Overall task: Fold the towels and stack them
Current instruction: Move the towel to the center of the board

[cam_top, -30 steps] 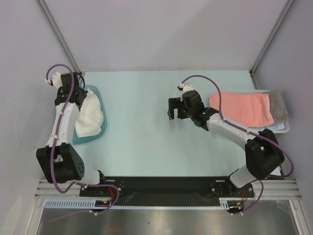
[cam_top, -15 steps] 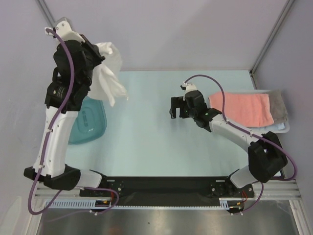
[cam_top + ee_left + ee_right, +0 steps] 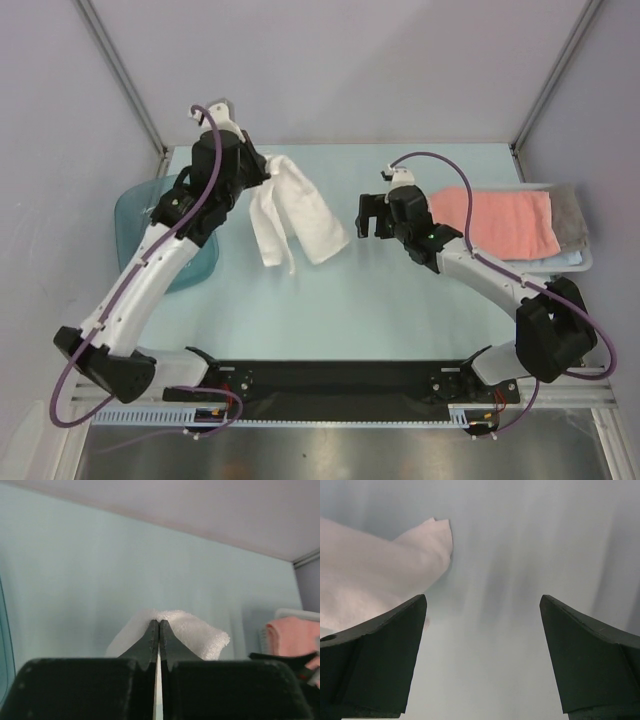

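Found white towel [image 3: 300,210] dangling unfolded just right of tub [image 3: 135,215], pinched in fully closed left gripper [image 3: 159,624]. Saw right gripper [image 3: 482,600] spread wide and empty, farther right of tub. Logged pink towel [image 3: 495,220] folded atop grey towel [image 3: 570,210], far right of tub. Judged two stacked; white one neither folded nor stacked yet.

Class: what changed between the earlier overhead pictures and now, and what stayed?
The left end effector, shut on the white towel, lifted it from the blue tub and swung it right over the table. The right end effector stayed open; the pink towel stayed put.
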Motion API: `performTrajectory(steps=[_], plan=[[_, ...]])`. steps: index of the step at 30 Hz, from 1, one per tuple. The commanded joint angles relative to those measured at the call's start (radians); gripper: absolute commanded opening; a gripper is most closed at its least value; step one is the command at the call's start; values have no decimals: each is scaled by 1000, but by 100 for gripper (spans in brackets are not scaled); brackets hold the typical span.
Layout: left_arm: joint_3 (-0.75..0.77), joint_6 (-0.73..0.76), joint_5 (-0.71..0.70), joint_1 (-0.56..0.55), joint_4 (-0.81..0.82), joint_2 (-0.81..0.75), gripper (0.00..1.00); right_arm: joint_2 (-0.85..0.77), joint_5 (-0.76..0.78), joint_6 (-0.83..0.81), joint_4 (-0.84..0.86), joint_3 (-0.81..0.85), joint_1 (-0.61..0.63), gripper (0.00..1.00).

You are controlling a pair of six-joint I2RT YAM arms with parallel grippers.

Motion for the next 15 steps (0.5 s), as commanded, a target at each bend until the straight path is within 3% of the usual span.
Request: performTrajectory(steps=[1,4,6,8,9,12,15], plan=[[-175,-114,212,149,156,48,0,-5,4,1,64,-4,-3,100],[-214,-104,320,227,233,146,3,39,-15,4,66,-3,-4,100],[-194,-85,392,258,235,261,18,61,-33,4,66,5,-3,100],[-177,-78,406,261,223,304,27,72,-52,1,66,8,9,100],[-185,-75,388,260,224,300,39,73,-52,-2,66,11,19,100],[-229,-62,330,258,203,236,50,78,-56,16,66,20,74,100],[-290,-87,239,260,123,144,48,102,-37,54,66,33,182,99]])
